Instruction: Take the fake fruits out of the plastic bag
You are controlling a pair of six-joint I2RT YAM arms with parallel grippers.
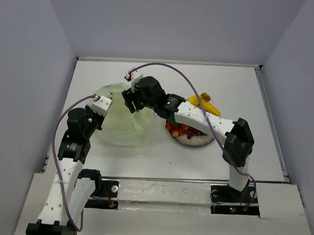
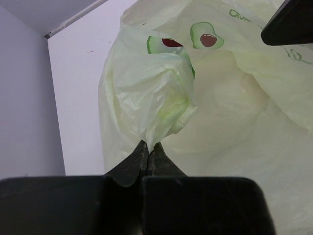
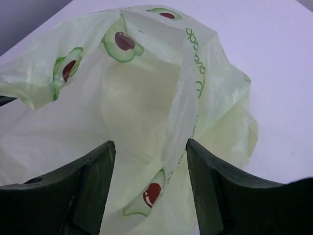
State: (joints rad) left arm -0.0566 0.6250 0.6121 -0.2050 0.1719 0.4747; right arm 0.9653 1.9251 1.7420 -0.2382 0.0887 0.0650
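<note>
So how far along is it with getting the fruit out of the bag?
Done: red and orange fruits sit on the plate, a yellow piece near it. In hand: the left gripper pinches the bag, the right gripper hangs open at its mouth. Left: probably little; no fruit shows inside, though folds could hide some.

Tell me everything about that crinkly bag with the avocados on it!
The plastic bag is thin, crinkly, translucent pale yellow-green, printed with halved avocados and green lettering. It is held up over the white table, mouth open. The left gripper pinches one bunched edge; the right gripper stands open over the mouth.
</note>
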